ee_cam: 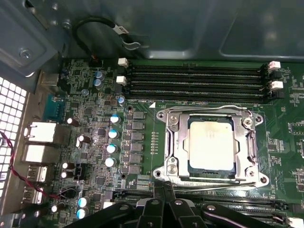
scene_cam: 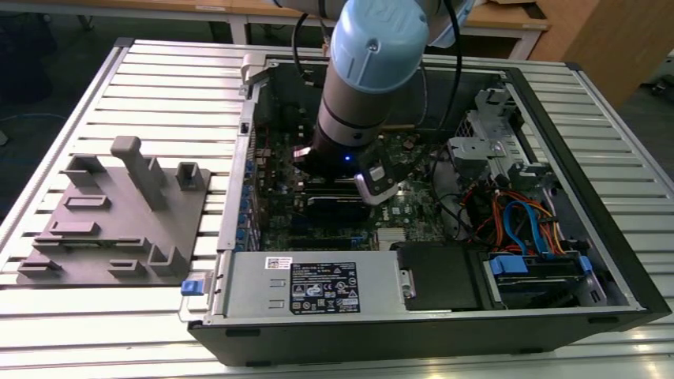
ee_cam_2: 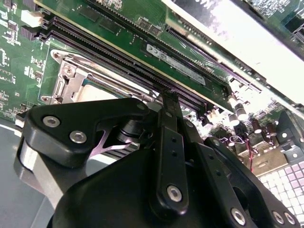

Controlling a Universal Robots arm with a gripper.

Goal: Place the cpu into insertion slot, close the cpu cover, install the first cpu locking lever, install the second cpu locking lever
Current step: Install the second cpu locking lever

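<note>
The cpu point(ee_cam: 211, 145), a dull silvery square, lies flat in the insertion slot point(ee_cam: 211, 167), whose dark rim shows around it. The silver cpu cover point(ee_cam: 173, 142) is folded down over the chip's edges. One wire lever point(ee_cam: 204, 107) runs along the cover's memory-slot side, another point(ee_cam: 213, 180) along the opposite side. My gripper point(ee_cam: 164, 187) is shut, its tips at that second lever by the cover's corner. The second wrist view shows the gripper point(ee_cam_2: 169, 97) just off the cover point(ee_cam_2: 71, 80) and the cpu point(ee_cam_2: 97, 93). In the exterior view the gripper point(scene_cam: 377, 189) reaches down into the open computer case.
Long black memory slots point(ee_cam: 194, 80) lie beside the socket, with capacitors point(ee_cam: 114, 135) on another side. The case wall point(scene_cam: 237, 197) and drive cage point(scene_cam: 490, 146) close in around the board. A grey fixture plate point(scene_cam: 116, 221) sits at the exterior view's left on the slatted table point(scene_cam: 158, 71).
</note>
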